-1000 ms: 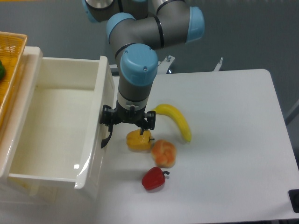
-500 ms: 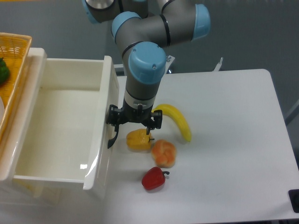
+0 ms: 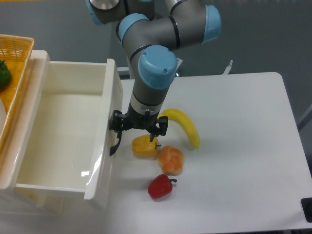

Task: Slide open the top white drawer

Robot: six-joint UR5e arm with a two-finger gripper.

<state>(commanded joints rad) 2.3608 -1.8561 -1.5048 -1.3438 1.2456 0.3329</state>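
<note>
The top white drawer (image 3: 109, 97) stands pulled far out toward the table, and its deep cream interior shows nothing inside. Its curved black handle (image 3: 114, 146) sticks out from the front wall. My gripper (image 3: 139, 127) hangs pointing down just right of that front wall, fingers spread open. The left fingertip (image 3: 116, 122) sits at the top of the handle, touching or nearly so. The right fingertip (image 3: 162, 125) hovers over a yellow pepper.
On the white table (image 3: 243, 146) beside the drawer front lie a yellow pepper (image 3: 144, 147), a banana (image 3: 187, 126), a bread roll (image 3: 170, 160) and a red pepper (image 3: 160, 186). An orange basket (image 3: 14, 63) with a green item (image 3: 4, 73) sits on the cabinet top.
The drawer slid further out to the right with my gripper at its handle, then eased back slightly. The arm shifted right with it.
</note>
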